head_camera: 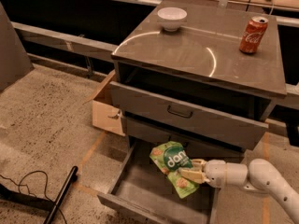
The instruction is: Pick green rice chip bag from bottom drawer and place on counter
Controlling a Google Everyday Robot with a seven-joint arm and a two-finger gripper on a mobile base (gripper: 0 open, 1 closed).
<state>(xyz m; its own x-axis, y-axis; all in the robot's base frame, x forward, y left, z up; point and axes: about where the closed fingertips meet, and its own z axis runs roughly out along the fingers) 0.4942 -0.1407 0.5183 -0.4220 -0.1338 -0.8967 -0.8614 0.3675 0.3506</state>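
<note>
The cabinet's grey surface [187, 50] carries a bowl [171, 17] and a soda can [252, 28]; beneath it the bottom drawer [145, 190] stands pulled out. Over that drawer the end effector [190, 172], reaching from the right, is closed on the chip bag's [172, 162] right edge; the bag slants away leftward.

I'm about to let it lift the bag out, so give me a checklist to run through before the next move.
1. Gripper closed on the green rice chip bag, at its right edge: ok.
2. Bottom drawer pulled open: ok.
3. Lift path free: ok, the bag is in front of the top drawer.
4. Bare spot on the counter between white bowl and red soda can: ok.
5. Grip firm enough for a crinkly bag: cannot tell.
</note>
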